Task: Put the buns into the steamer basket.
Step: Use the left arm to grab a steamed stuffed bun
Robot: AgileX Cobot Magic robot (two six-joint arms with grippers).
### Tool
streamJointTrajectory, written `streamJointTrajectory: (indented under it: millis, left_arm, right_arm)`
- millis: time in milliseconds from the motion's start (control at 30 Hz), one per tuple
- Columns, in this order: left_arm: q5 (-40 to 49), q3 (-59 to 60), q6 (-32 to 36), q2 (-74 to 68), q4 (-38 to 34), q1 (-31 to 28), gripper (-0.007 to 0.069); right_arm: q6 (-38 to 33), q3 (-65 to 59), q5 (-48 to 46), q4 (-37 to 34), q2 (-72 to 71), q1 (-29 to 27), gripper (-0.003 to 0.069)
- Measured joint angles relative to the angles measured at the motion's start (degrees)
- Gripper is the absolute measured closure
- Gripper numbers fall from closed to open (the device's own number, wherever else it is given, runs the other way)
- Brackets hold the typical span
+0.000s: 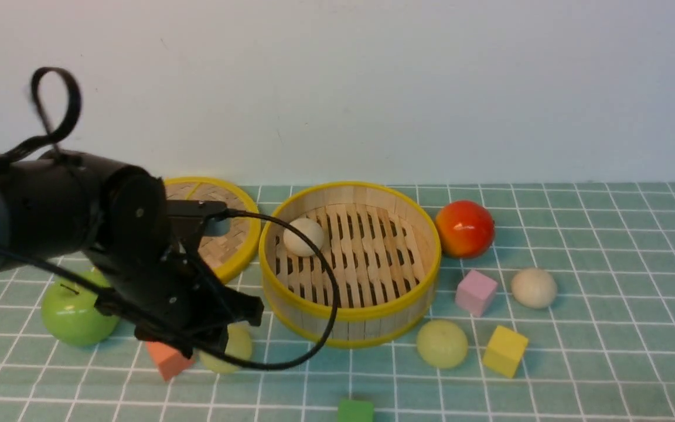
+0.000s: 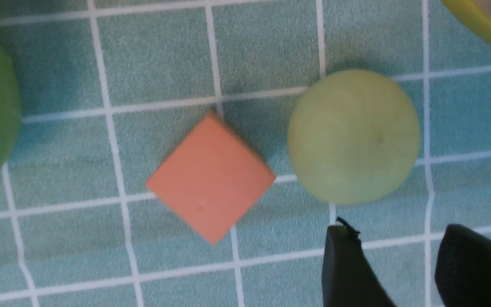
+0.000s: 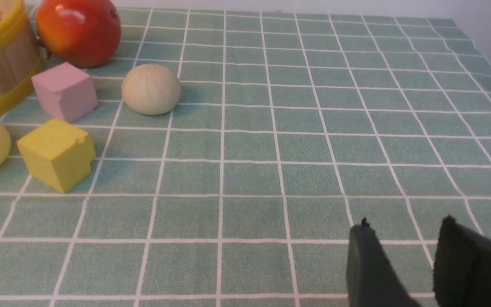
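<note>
The left gripper, fingers apart, hovers near a yellow-green bun, apparently its next pickup. The right gripper's fingers stand apart, empty. The bun likely needs gripping, then lifting into the steamer basket nearby.

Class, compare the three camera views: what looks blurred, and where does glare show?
Front view: black arm blurred, bright glare on the red fruit. Left wrist view: orange block soft-edged. Right wrist view: fingers blurred.
</note>
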State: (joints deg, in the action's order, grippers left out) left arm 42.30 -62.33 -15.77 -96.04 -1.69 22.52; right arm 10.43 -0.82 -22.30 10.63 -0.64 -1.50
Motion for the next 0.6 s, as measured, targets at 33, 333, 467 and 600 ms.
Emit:
streamJointTrajectory:
  millis: [33, 333, 467, 600]
  left_arm:
    - [0.5, -1.2, 0.0, -0.7, 0.0, 0.0, 0.0328]
    - [1.8, -5.7, -1.9, -6.7, 1.7, 0.7, 0.0328]
    - [1.4, -5.7, -4.9, -8.8, 2.6, 1.2, 0.0328]
    - [1.2, -5.7, -5.7, -9.4, 3.0, 1.2, 0.0328]
  right_arm:
    - [0.0, 0.0, 0.0, 0.0, 0.0, 0.0, 0.0419]
    - [0.0, 0.0, 0.0, 0.0, 0.0, 0.0, 0.0419]
    - [0.0, 0.0, 0.0, 0.0, 0.0, 0.0, 0.0419]
    - [0.0, 0.0, 0.0, 0.0, 0.0, 0.0, 0.0419]
